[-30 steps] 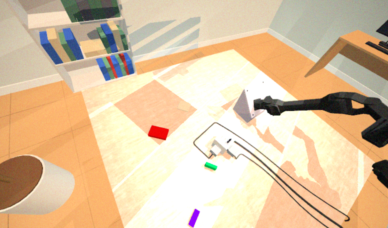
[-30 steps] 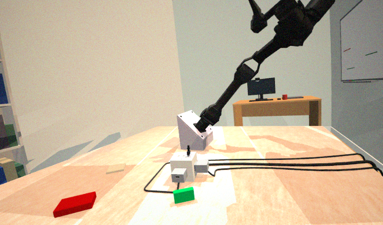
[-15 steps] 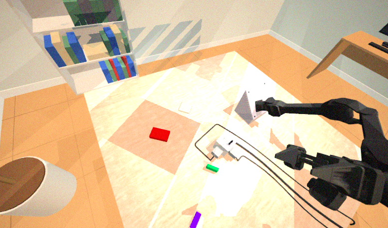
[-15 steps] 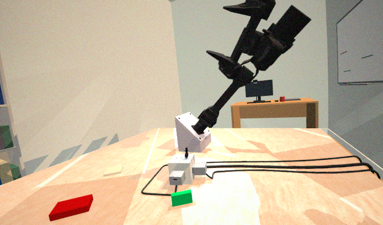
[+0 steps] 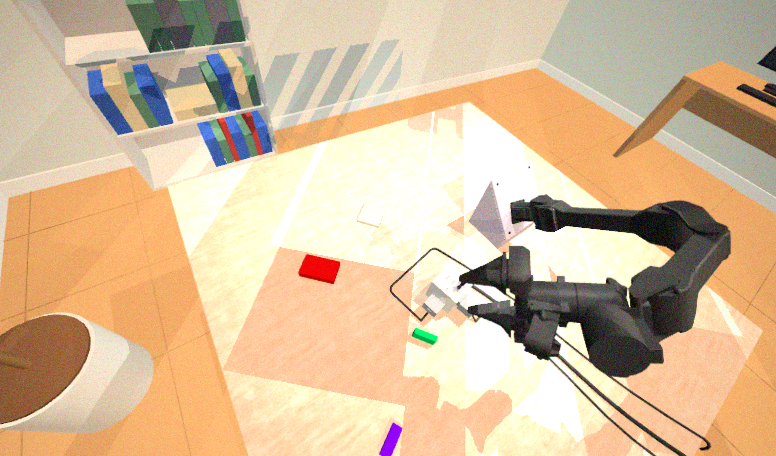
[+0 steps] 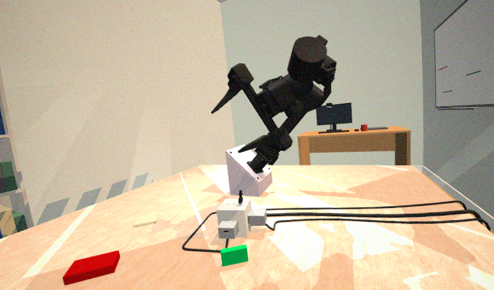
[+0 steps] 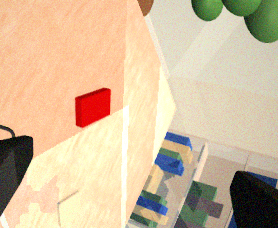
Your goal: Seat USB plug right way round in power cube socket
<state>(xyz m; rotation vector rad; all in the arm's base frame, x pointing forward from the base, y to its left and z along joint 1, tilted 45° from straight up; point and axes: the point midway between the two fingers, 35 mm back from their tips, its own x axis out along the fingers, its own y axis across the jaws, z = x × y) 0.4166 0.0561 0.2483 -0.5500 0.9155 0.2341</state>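
Note:
The power cube (image 5: 446, 281) (image 6: 233, 210) is white and stands on the table in the top and exterior views. A small black USB plug (image 6: 240, 197) stands upright out of its top in the exterior view. How deep it sits and which way round it is cannot be told. In the top view the fingertips overlap the cube's top, and the plug is hard to make out. My gripper (image 5: 466, 295) (image 6: 225, 131) (image 7: 134, 166) is open with its fingers wide apart and nothing between them. It hangs well above the cube, tilted, touching neither cube nor plug.
Grey blocks (image 6: 227, 229) (image 6: 257, 217) sit on the cube's sides, with black cables around it and off to the right. A green block (image 5: 424, 336) (image 6: 234, 255), a red block (image 5: 319, 269) (image 6: 91, 267) (image 7: 93, 107) and a purple block (image 5: 391, 439) lie on the table. A white wedge (image 5: 495, 218) (image 6: 241, 180) stands behind.

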